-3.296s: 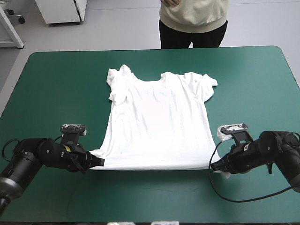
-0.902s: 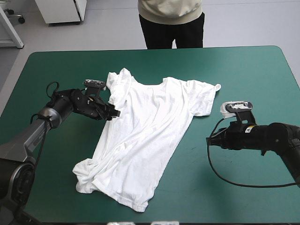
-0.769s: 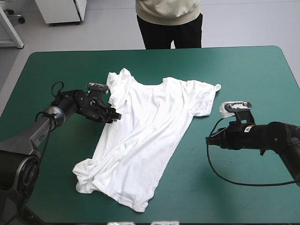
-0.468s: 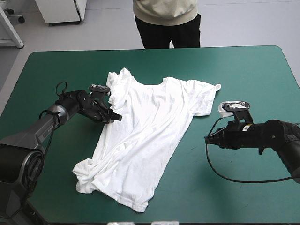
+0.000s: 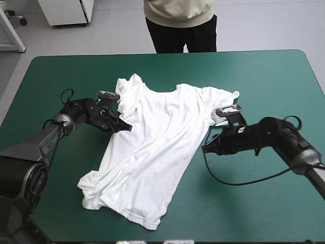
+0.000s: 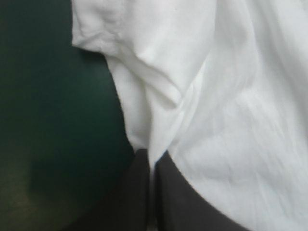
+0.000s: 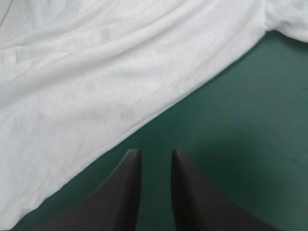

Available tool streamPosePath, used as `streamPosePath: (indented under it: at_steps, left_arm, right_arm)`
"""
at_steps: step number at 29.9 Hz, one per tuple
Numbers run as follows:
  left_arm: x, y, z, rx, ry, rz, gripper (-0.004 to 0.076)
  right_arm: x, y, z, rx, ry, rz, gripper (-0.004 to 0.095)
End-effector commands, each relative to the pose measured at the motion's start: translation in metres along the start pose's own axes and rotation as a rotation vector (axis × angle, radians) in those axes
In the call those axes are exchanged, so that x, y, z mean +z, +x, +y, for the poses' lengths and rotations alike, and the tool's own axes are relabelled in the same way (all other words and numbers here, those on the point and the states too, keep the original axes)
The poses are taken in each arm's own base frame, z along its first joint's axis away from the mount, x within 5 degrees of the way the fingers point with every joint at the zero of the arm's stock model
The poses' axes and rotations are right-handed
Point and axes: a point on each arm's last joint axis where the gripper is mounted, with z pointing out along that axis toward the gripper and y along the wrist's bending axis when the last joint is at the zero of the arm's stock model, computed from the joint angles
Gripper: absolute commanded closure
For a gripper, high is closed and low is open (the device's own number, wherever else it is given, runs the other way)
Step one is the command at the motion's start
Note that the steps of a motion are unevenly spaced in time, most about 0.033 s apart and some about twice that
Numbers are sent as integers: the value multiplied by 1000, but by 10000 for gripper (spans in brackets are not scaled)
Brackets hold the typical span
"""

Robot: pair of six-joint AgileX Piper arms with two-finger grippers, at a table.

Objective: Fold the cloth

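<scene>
Left end effector (image 6: pixel 152 157) pinches T-shirt (image 5: pixel 152 147); right end effector (image 7: pixel 156 153) parted.

Between my left fingers (image 6: pixel 137 202), which look smooth and matt black, the T-shirt (image 6: pixel 231 120) is thin, soft white cloth, matt and creased into fine wrinkles. Ahead of my right fingers (image 7: pixel 120 192), equally dull black with a faintly ribbed inner face, the teal-green cover (image 7: pixel 240 120) looks smooth and matt.

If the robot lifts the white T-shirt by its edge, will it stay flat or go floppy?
Probably floppy: the T-shirt lies in soft wrinkles and bunches at its hem. Where the left gripper pinches it, the cloth puckers, so it would likely droop. It looks thin, so probably light.
</scene>
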Motion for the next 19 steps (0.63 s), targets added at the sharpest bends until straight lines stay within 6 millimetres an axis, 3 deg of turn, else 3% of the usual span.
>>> streamPosePath:
  at_steps: [1, 9, 11, 16, 19]
  left_arm:
    - [-21, -11, -4, 21, 7, -61, 733]
    - [-21, -5, -4, 49, 5, -5, 733]
    - [-21, -5, -4, 45, 3, -4, 733]
    - [-21, -6, -3, 18, -4, -15, 733]
    - [-22, -8, -3, 18, -6, -25, 733]
  right_arm:
    - [9, -26, 15, -51, 19, -67, 689]
    - [30, -48, 15, 20, 36, -54, 670]
    - [34, -49, 14, 18, 42, -48, 578]
    - [41, -48, 10, 64, 55, -35, 210]
    - [51, -47, 5, 100, 80, -13, 211]
